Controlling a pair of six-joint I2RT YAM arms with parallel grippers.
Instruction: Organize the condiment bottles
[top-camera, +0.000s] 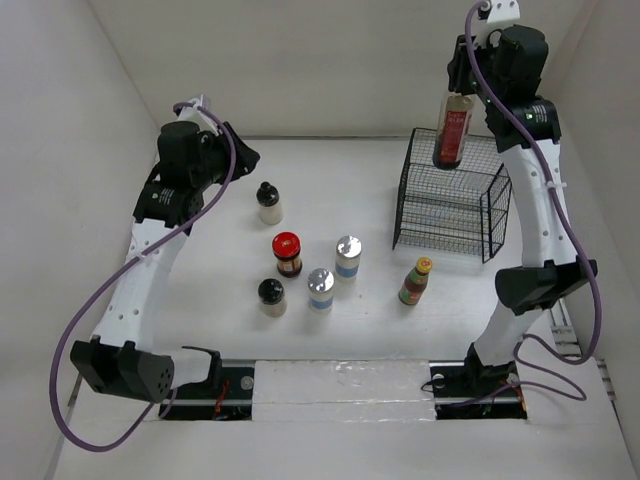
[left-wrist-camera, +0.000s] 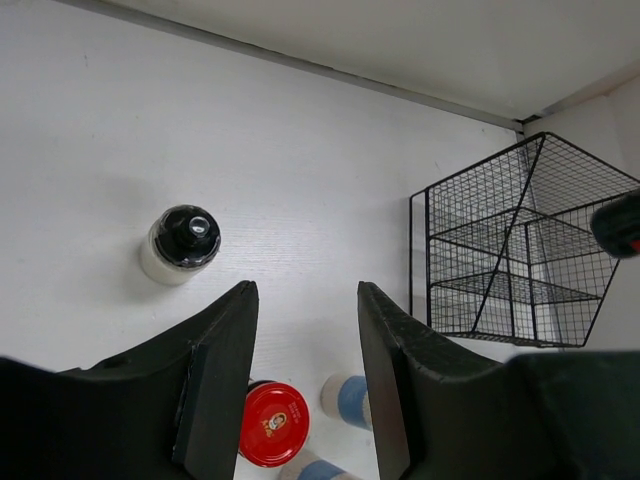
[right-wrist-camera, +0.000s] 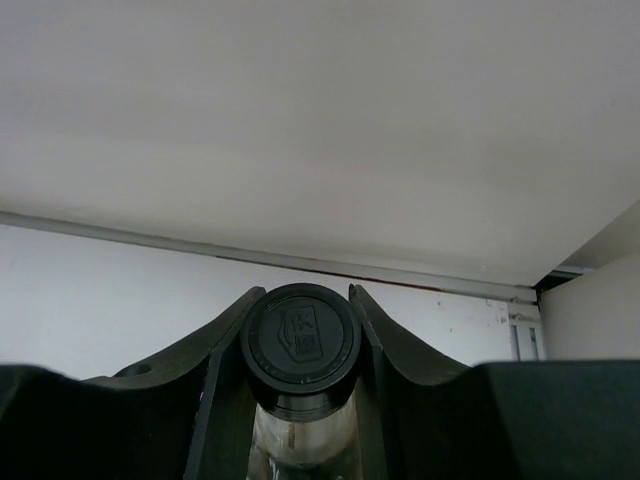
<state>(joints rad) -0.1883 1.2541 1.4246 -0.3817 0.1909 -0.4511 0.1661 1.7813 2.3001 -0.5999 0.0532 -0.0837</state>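
Observation:
My right gripper (top-camera: 459, 90) is shut on the black cap of the tall dark bottle (top-camera: 454, 135), which hangs upright over the black wire basket (top-camera: 448, 205). The right wrist view shows the cap (right-wrist-camera: 300, 348) pinched between both fingers. My left gripper (top-camera: 243, 157) hovers open and empty at the back left, near a black-capped pale jar (top-camera: 269, 203). In the left wrist view that jar (left-wrist-camera: 182, 243) lies left of and beyond the gripper (left-wrist-camera: 306, 287). On the table stand a red-lidded jar (top-camera: 287, 253), two silver-capped shakers (top-camera: 347, 257) (top-camera: 320, 288), a second black-capped jar (top-camera: 271, 296) and a green-red labelled bottle (top-camera: 416, 281).
The wire basket (left-wrist-camera: 520, 250) has two shelves and stands at the back right, close to the rear wall. White walls enclose the table on three sides. The arm bases sit at the near edge.

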